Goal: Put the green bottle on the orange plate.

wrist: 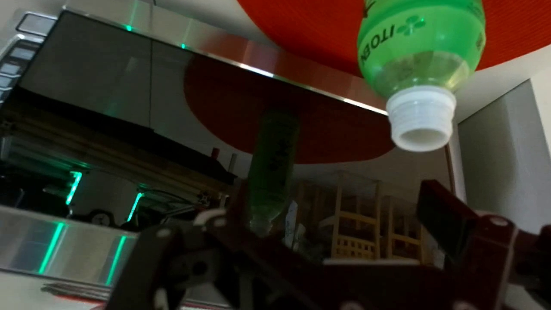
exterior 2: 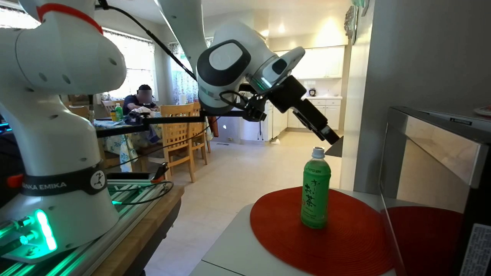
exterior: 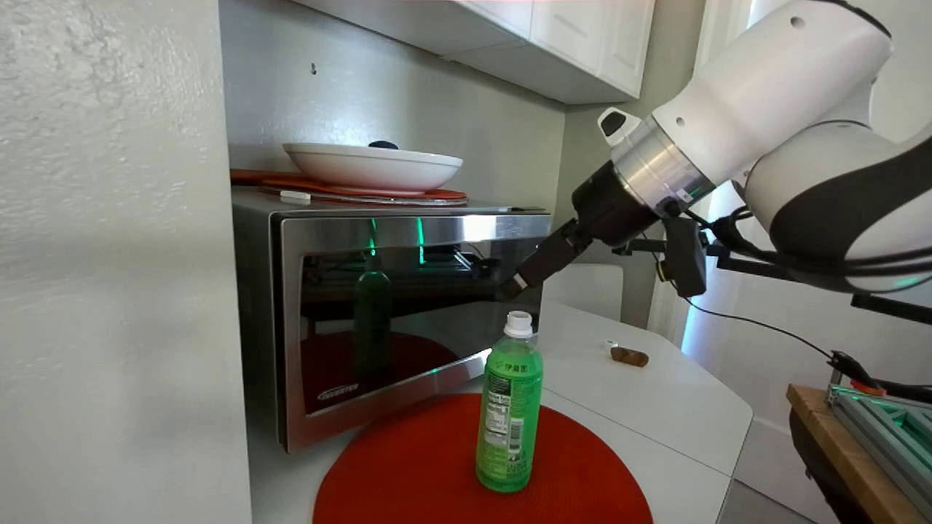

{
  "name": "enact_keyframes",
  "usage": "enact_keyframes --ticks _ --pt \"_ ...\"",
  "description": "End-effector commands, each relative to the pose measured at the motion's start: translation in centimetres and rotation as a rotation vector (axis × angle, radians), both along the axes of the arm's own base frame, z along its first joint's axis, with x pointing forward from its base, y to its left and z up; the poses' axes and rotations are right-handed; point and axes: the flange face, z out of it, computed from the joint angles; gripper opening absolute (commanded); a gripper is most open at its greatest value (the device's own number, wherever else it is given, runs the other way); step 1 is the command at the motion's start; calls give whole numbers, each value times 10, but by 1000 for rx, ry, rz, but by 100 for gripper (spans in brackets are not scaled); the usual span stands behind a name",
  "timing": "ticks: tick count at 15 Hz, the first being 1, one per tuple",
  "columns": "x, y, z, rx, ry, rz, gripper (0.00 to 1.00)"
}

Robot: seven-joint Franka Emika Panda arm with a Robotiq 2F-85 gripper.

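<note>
The green bottle (exterior: 511,415) stands upright on the round red-orange plate (exterior: 386,473). In an exterior view the bottle (exterior 2: 315,191) rests near the middle of the plate (exterior 2: 356,245), with plate showing all round its base. Its white neck is on top, and in the wrist view the bottle (wrist: 422,43) shows that neck as open, with no cap. My gripper (exterior: 513,285) is just above the bottle's top and apart from it, also in an exterior view (exterior 2: 330,137). In the wrist view the gripper's (wrist: 340,202) fingers are wide apart with nothing between them.
A steel microwave (exterior: 291,349) stands close beside the plate; its dark door (wrist: 129,107) mirrors bottle and plate. A white bowl (exterior: 375,169) sits on thin reddish plates on top of it. A small brown object (exterior: 629,356) lies on the white table (exterior: 655,407).
</note>
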Motion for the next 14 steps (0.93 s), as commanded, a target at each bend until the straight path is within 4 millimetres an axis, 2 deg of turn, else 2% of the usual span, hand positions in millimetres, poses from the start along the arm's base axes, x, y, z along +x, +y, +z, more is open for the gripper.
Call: enact_keyframes --ticks 1,5,8,9,11,14 --pt "5 -8 23 15 106 42 100" --pt "22 -14 73 -5 202 1 100" --pt "24 -19 111 -5 302 -50 100" --pt "26 -17 102 2 228 -64 100" --pt "24 -18 113 10 269 -75 100" --pt "23 -18 111 9 284 -75 100"
